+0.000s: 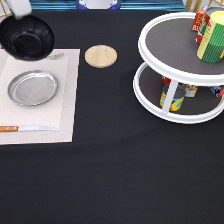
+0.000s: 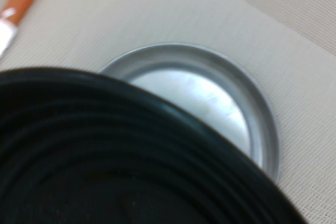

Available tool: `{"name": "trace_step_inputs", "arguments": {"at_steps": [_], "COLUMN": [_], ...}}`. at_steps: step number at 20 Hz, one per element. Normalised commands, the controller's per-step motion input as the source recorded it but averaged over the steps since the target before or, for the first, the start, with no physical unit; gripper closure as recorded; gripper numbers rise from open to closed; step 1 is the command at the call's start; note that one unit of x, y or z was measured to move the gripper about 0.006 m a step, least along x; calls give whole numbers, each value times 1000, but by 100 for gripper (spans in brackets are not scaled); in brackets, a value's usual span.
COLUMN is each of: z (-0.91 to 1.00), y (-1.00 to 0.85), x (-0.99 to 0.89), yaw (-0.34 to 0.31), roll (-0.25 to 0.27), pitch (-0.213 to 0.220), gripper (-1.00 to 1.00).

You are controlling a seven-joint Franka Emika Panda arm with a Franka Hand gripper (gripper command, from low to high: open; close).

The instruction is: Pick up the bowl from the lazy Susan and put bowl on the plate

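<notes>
Gripper [image 1: 19, 11] at exterior view's top left; fingers pinch the bowl [image 1: 26, 37] by its rim. Bowl tilted, off the lazy Susan [image 1: 176, 70], hanging above the plate [image 1: 33, 88], overlapping the placemat's [image 1: 66, 95] top edge. Black surface [image 1: 115, 170] open at the exterior view's bottom.

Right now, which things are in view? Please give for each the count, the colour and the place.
bowl: one, glossy black, held tilted at the exterior view's top left, above the placemat
plate: one, silver, on the placemat
placemat: one, pale, left side
knife: one, orange handle, on the placemat's lower edge
coaster: one, pale wood, right of the placemat
lazy Susan: one, white and grey, right side
cans: several, multicoloured, on both tiers
gripper: one, pale, top left corner, at the bowl's rim
</notes>
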Motion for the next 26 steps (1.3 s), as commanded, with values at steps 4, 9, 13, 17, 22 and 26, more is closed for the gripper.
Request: {"name": "trace_step_inputs", "arguments": {"at_steps": [4, 9, 13, 17, 22, 26], "z": [-719, -415, -300, -326, -373, -73], "y": [-217, -265, -91, 6, 46, 2], "x": [-323, -2, 414, 505, 254, 431], "yaw": [-275, -221, -127, -51, -31, -35], "roll": [-21, 25, 68, 80, 77, 70], "pitch": [-41, 5, 84, 130, 105, 111], "gripper": [100, 100, 100, 100, 100, 100]}}
